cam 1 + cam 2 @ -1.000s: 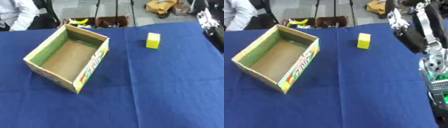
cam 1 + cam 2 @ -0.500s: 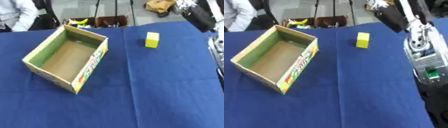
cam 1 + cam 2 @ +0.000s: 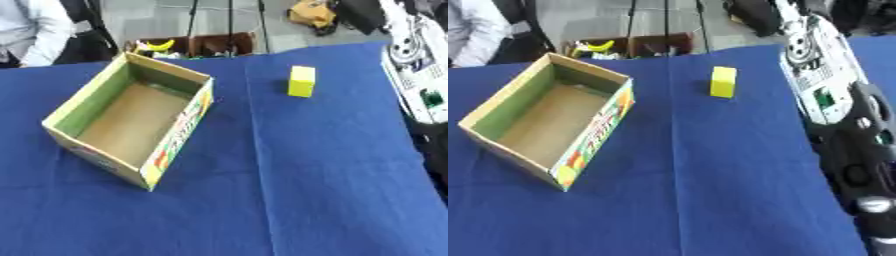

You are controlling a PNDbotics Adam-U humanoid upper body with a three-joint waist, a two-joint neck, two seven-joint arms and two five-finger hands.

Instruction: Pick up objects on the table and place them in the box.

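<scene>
Right eye view shows it best: the small yellow rectangular block (image 3: 723, 82) stands upright on the blue tablecloth (image 3: 710, 190), well apart from the open cardboard box with the green inner wall and printed side (image 3: 544, 122), which sits empty at the left. The robot's right arm (image 3: 833, 95) runs down the right edge, black with a white panel, but its hand reaches past the top of the frame, so I cannot tell how the fingers are set (the left hand shows nowhere). The block looks light and stiff, probably foam or painted wood, with flat faces; I would pinch it across the two broad sides, near the middle, to keep it from tipping.
</scene>
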